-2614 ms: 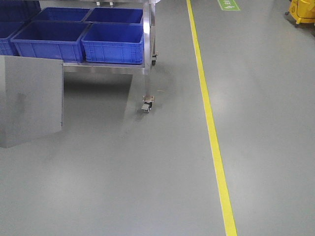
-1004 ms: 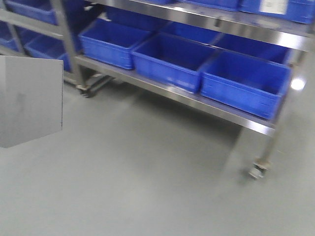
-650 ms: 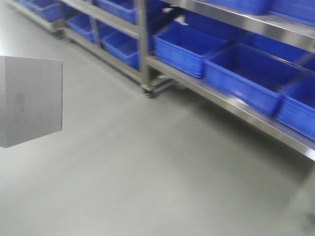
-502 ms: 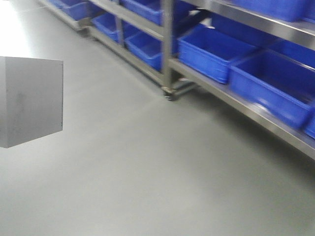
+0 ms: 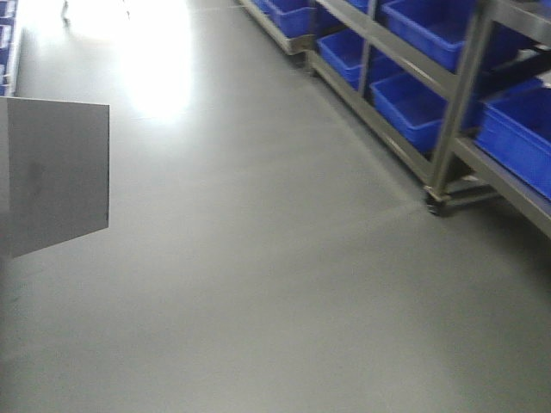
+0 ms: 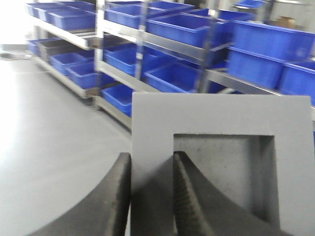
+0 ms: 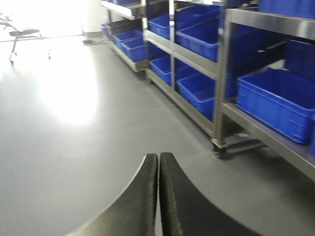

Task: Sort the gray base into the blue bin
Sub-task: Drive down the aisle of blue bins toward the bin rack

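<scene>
In the front view the gray base hangs at the picture's edge, well apart from the steel rack and across the bare floor from it. Blue bins sit on the rack's shelves, and a caster stands under its near post. Which bin is the one meant cannot be told.

In the left wrist view the left gripper pinches one wall of the gray base, one finger on the outer side and the other in the square recess. The rack with its bins stands behind the block, well apart from it.

In the right wrist view the right gripper has its fingers pressed together with nothing between them. It points along the floor beside the rack, near the caster post.
</scene>
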`<state>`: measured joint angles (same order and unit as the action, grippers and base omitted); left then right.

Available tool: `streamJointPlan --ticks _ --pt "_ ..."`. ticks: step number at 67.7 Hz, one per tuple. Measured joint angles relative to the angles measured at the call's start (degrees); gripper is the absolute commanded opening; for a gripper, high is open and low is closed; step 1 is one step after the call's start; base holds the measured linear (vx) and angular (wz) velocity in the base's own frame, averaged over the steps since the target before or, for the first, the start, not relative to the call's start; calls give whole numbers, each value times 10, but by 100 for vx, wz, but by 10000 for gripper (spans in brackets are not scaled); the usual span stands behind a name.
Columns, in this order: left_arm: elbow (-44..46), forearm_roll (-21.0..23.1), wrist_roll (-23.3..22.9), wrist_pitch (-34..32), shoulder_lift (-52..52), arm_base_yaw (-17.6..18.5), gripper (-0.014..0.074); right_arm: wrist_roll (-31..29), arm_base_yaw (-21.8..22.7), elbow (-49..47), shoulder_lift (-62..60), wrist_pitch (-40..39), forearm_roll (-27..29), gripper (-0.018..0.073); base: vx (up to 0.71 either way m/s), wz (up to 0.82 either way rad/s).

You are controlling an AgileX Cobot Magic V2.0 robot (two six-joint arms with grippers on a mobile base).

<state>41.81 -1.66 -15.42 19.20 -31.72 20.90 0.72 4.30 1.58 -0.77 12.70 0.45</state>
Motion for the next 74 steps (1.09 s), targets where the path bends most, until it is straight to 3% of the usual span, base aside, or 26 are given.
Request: streamJointPlan --ticks 27,74 --pt "0 0 0 1 0 0 4 0 0 0 0 0 0 -5 28 36" --pt "0 0 0 0 0 0 4 0 0 0 0 0 0 -5 42 3"
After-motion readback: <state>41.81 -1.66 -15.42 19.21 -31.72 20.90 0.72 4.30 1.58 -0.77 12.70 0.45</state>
